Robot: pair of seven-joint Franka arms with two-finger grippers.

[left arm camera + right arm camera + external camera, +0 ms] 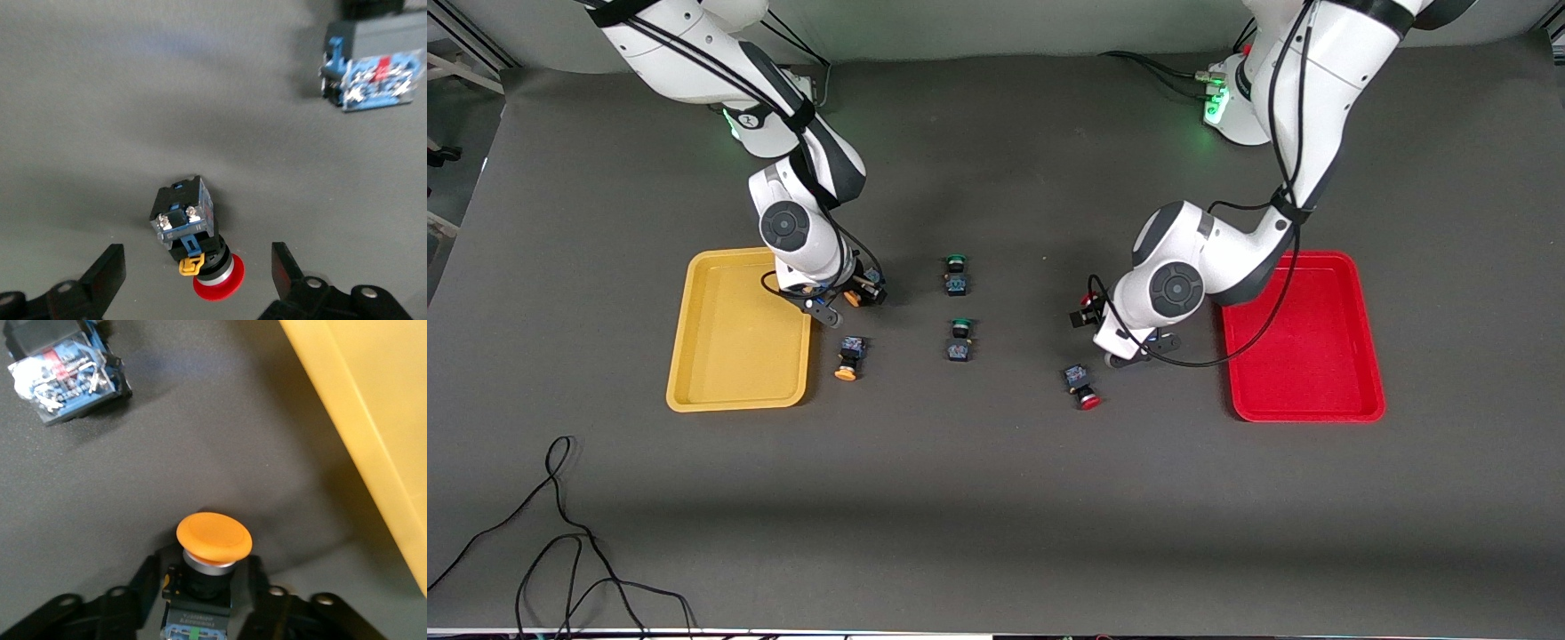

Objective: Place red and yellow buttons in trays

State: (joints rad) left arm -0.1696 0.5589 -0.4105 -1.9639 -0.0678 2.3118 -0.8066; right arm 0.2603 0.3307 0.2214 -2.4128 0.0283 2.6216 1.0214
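My right gripper is closing on a yellow-capped button, just beside the yellow tray; its fingers are around the dark body. A second yellow button lies nearer the front camera. My left gripper is open, low over a red-capped button that lies on the table between its fingers. A second red button lies nearer the camera. The red tray sits at the left arm's end and holds nothing.
Two green-capped switches lie mid-table between the arms. Another switch body shows in the left wrist view and one in the right wrist view. A black cable loops near the front edge.
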